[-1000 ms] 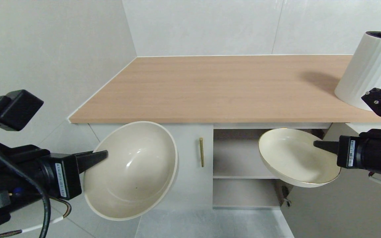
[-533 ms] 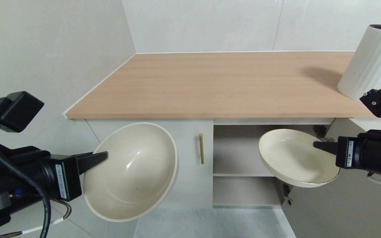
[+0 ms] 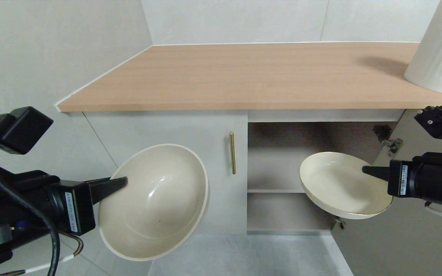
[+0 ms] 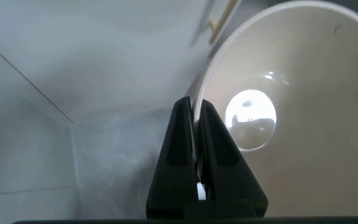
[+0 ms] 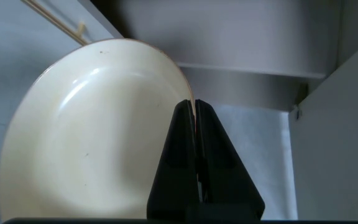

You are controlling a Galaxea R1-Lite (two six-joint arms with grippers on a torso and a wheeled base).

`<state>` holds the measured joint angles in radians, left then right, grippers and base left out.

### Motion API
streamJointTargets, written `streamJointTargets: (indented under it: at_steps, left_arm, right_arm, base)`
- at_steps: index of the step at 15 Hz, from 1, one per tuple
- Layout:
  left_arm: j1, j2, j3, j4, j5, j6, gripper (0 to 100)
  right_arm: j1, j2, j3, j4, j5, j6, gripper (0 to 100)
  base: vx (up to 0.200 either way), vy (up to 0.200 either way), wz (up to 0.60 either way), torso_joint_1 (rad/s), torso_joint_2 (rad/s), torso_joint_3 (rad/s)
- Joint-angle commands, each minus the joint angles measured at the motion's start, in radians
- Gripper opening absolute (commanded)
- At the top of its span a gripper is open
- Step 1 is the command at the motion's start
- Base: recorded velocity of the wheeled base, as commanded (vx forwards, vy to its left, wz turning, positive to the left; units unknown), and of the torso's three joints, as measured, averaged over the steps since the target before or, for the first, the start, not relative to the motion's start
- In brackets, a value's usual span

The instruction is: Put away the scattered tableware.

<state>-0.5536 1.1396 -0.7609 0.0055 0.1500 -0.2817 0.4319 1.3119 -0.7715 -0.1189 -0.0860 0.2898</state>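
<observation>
Where its two black fingers come together, the left gripper is clamped on the rim of a deep cream bowl, with one finger inside the wall and one outside. The bowl is held tilted, its opening turned upward, in front of the closed cabinet door and below the front edge of the worktop. The right gripper is likewise shut on the rim of a shallow gold-edged dish, which is held tilted before the open compartment. That compartment is divided by a shelf, and the dish's far rim is seen at about shelf height. Between bowl and dish a brass handle is fixed upright at the closed door's edge. The opened door is swung out just beside the right gripper, its hinge seen above the dish. A white ribbed vessel is set at the worktop's right end, near the front edge.
</observation>
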Motion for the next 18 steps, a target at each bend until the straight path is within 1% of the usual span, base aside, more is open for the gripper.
streamJointTargets:
  at_steps: [1,3,5,9,11,12,13,15,17,18]
  left_arm:
    - [0.0,0.002,0.002,0.001,-0.001,-0.001,0]
    - [0.0,0.002,0.002,0.001,-0.003,-0.001,0]
    - [0.0,0.003,0.002,0.001,-0.006,-0.001,0]
    - [0.0,0.003,0.002,0.001,-0.006,-0.001,0]
    - [0.0,0.005,0.002,0.001,-0.006,-0.001,0]
    - [0.0,0.006,0.003,0.001,-0.007,-0.001,0]
    - [0.0,0.006,0.003,0.001,-0.007,-0.001,0]
    - [0.0,0.006,0.005,0.001,-0.007,-0.001,0]
    - [0.0,0.006,0.006,0.001,-0.007,-0.001,0]
    - [0.0,0.008,0.006,0.001,-0.007,-0.001,0]
  right_arm:
    - [0.001,0.003,0.0,0.001,0.0,0.0,0]
    - [0.001,0.003,0.001,0.001,0.0,0.0,0]
    - [0.001,0.004,0.001,0.001,0.0,0.0,0]
    - [0.001,0.029,0.001,0.001,0.0,0.0,0]
    - [0.002,0.107,-0.002,-0.007,0.0,0.0,0]
    - [0.001,0.167,-0.002,-0.034,0.0,0.002,0]
    - [-0.001,0.251,0.0,-0.093,-0.012,0.008,0]
    - [-0.032,0.398,0.003,-0.215,-0.046,0.014,0]
    - [-0.036,0.521,0.008,-0.327,-0.1,0.035,0]
    - [-0.036,0.596,0.006,-0.407,-0.146,0.048,0]
  base:
    - [0.0,0.0,0.0,-0.134,0.45,0.315]
    - [0.0,0.0,0.0,-0.119,0.44,0.308]
    - [0.0,0.0,0.0,-0.044,0.19,0.142]
    - [0.0,0.0,0.0,-0.003,0.02,0.012]
    - [0.0,0.0,0.0,0.0,0.0,0.0]
    - [0.0,0.0,0.0,0.0,0.0,0.0]
    - [0.0,0.0,0.0,0.0,0.0,0.0]
    - [0.0,0.0,0.0,0.0,0.0,0.0]
    - [0.0,0.0,0.0,0.0,0.0,0.0]
    - [0.0,0.0,0.0,0.0,0.0,0.0]
